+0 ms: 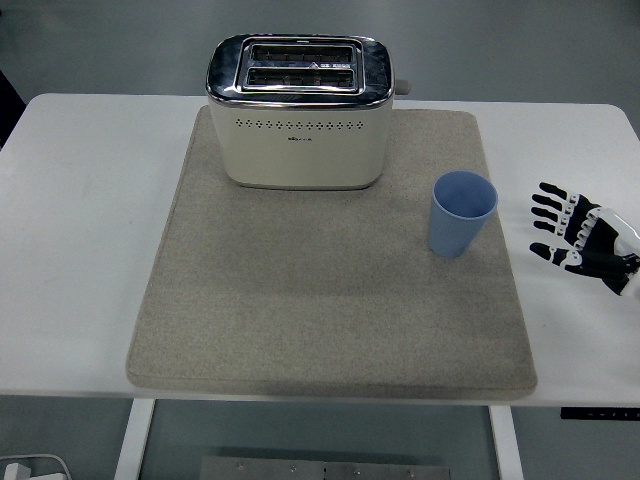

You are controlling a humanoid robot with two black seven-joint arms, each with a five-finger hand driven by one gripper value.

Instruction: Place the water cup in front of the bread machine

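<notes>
Here a white worktop (90, 230) fills most of the view, seen from above, with grey floor beyond its far edge and below its near edge. White legs of the worktop show beneath, and a white object sits at the bottom left corner on the floor. A large beige mat (330, 300) covers the middle of the worktop.

At the far end of the mat stands a cream toaster (300, 115) with a shiny metal top and two slots; what lies in the slots cannot be made out. A lever juts from its right side.

A light blue cup (461, 213) stands upright on the right part of the mat, near its right edge, to the right of the toaster and nearer the camera, well apart from it. The cup looks empty.

The right hand (580, 235), black with white joints, comes in from the right edge over the bare worktop just beyond the mat, near the cup but not touching it. Its fingers (550, 205) are spread towards the cup and hold nothing
</notes>
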